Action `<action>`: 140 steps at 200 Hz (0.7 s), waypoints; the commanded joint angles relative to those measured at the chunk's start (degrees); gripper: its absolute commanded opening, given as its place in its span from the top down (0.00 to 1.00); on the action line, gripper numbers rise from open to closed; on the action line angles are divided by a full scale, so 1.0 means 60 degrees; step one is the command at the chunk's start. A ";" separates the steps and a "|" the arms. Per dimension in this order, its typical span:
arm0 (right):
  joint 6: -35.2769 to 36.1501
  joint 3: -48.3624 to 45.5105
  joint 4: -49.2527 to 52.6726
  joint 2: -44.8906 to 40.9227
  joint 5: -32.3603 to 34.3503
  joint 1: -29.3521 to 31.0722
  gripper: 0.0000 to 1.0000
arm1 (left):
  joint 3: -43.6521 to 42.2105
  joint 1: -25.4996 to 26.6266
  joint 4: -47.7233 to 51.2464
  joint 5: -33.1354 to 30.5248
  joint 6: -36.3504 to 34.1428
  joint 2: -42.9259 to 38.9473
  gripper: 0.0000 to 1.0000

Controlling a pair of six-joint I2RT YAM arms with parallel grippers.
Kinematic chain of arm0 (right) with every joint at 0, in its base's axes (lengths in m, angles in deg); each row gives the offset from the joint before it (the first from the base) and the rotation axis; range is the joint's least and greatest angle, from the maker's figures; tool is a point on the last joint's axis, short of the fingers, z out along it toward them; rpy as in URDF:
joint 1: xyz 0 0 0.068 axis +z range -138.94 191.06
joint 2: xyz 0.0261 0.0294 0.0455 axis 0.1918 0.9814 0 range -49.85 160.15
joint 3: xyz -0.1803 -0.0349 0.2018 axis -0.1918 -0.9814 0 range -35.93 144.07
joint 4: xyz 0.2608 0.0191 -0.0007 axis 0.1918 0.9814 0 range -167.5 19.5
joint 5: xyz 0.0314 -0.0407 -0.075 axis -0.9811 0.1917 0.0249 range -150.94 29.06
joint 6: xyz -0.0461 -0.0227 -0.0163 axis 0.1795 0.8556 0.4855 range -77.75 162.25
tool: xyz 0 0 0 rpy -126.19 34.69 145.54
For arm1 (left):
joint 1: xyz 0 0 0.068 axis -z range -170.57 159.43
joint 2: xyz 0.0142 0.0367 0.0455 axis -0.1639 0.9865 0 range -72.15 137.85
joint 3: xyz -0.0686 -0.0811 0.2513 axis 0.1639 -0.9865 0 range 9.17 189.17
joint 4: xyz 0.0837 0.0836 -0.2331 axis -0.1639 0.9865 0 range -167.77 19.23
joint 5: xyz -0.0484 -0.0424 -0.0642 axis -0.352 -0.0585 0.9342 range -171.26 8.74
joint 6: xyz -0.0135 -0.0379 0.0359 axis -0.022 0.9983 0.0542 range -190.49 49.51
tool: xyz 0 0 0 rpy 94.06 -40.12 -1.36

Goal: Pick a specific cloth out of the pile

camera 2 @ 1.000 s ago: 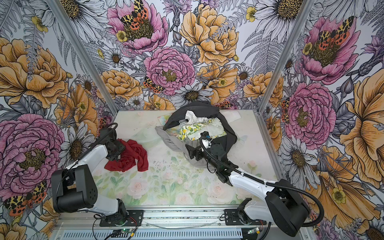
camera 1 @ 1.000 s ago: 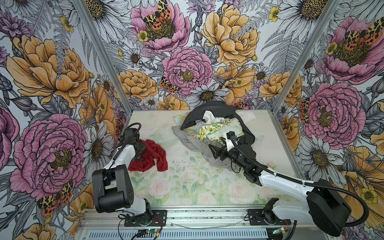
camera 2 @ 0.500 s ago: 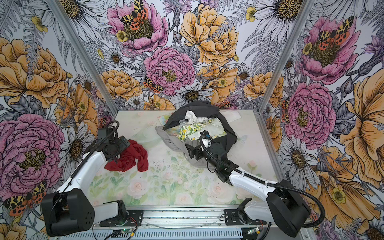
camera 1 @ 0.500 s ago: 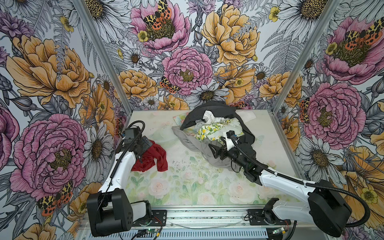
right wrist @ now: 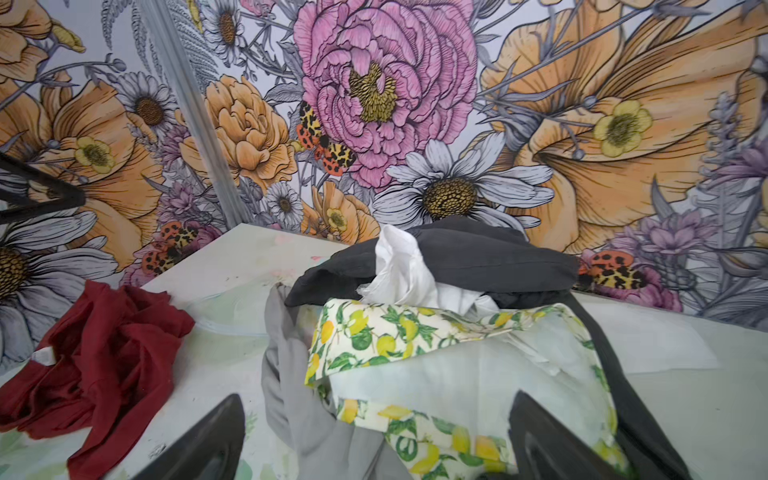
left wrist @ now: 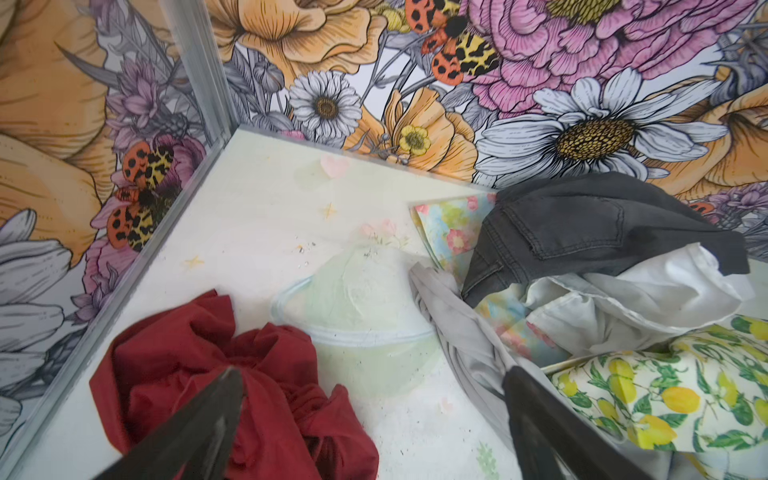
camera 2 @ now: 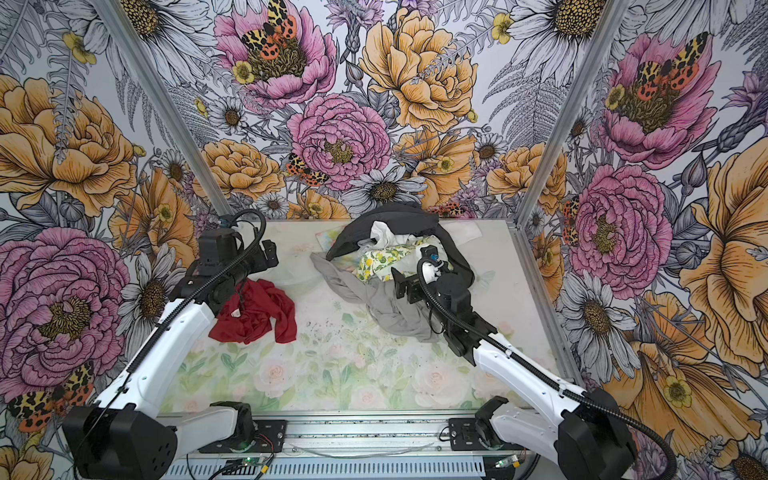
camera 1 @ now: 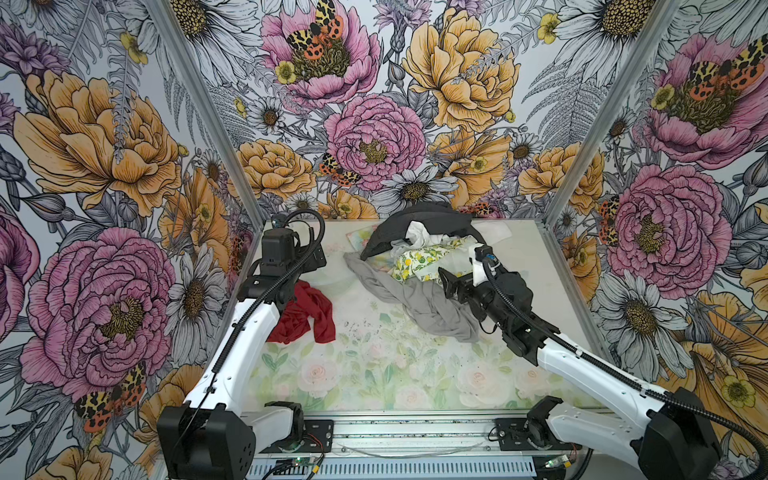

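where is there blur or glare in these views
Both top views: even soft light, no glare, the red cloth sharp; left wrist view: the left fingers blur close to the lens; right wrist view: the right fingers blur too, the pile is crisp.

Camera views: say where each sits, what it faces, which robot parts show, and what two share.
Both top views: high at the front, looking down at the table; left arm and right arm show.
Left wrist: on the left arm, facing the far left corner; open left gripper over the red cloth.
Right wrist: on the right arm, facing the pile and back wall; open right gripper shows.
Shared: both wrist views show red cloth and pile.
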 commanded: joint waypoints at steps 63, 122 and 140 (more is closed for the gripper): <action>0.1054 -0.1693 -0.0243 -0.0538 0.1623 -0.2645 0.01 | -0.3968 -0.1026 -0.5601 -0.0258 -0.0898 -0.0225 0.01; 0.0947 -0.2978 -0.2717 0.0415 0.1659 -0.3799 0.00 | -0.5026 -0.0836 -0.8178 0.0332 -0.1507 0.1616 0.01; 0.0939 -0.3496 -0.3959 0.0924 0.1502 -0.4119 0.01 | -0.5178 -0.0853 -0.8611 0.0333 -0.1543 0.1884 0.01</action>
